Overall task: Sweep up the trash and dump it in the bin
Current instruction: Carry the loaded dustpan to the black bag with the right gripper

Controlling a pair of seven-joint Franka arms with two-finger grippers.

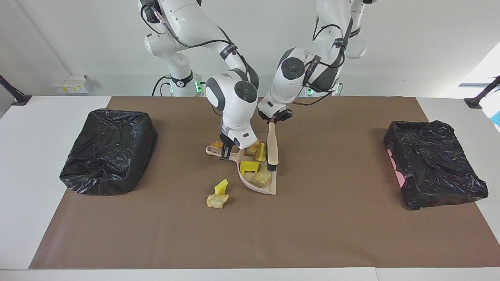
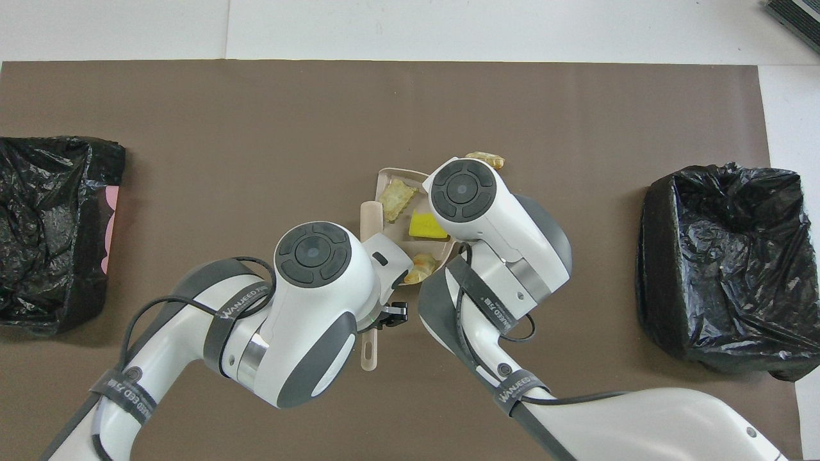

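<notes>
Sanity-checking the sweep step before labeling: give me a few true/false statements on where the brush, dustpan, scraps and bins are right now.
1. The left gripper holds the brush by its handle top. True.
2. The right gripper is at the dustpan handle. True.
3. All scraps are already in the dustpan. False: a yellow wedge and a tan lump lie on the brown mat, farther from the robots than the handle.
4. The dustpan is over a bin. False: it sits mid-table, between the two black-bagged bins.
5. The brush bristles are down at the dustpan. True.
</notes>
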